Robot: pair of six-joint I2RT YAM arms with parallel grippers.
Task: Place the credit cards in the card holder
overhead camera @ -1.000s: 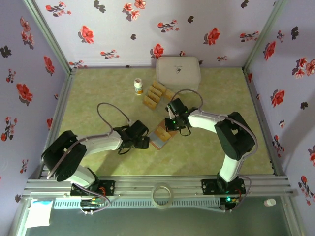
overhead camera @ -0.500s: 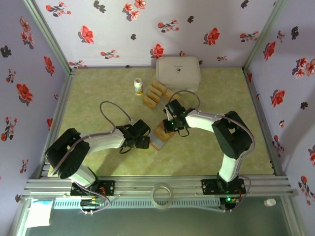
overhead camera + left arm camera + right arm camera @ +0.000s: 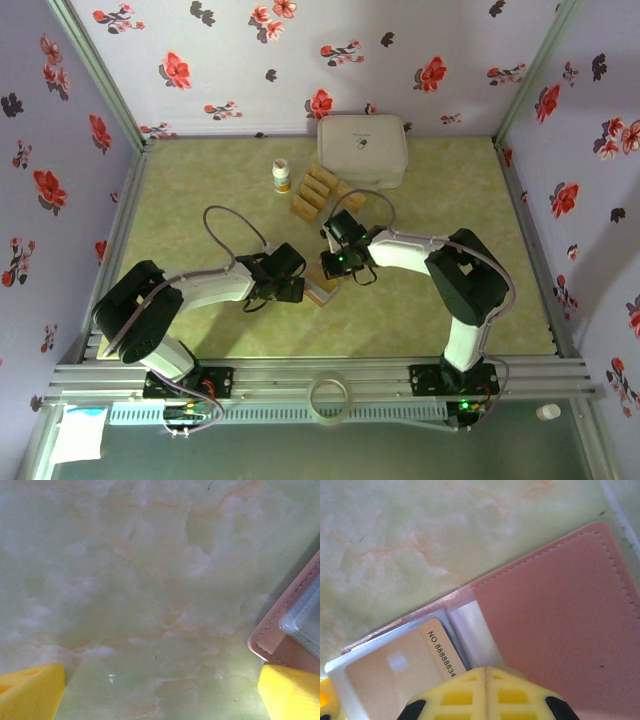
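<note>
The pinkish-tan card holder [image 3: 322, 292] lies open on the green mat between my two grippers. In the right wrist view its pink flap [image 3: 555, 615] spreads to the right. A gold credit card [image 3: 405, 665] printed with a number sits in a clear pocket on the left. My right gripper [image 3: 486, 677] is shut, its yellow tips pressed together over the holder's fold beside that card. My left gripper [image 3: 160, 695] stands open low over the mat, its right finger [image 3: 292, 692] at the holder's corner [image 3: 277, 645]. Several more gold credit cards [image 3: 313, 190] lie in a row farther back.
A large white rounded box [image 3: 362, 148] stands at the back, with a small white bottle [image 3: 282, 176] to its left. Flowered walls close in the mat on three sides. A ring of tape [image 3: 330, 392] lies on the front rail.
My right gripper has slid left and nearer, onto the card holder, which has stayed in place. The left gripper has not moved and stays open.
</note>
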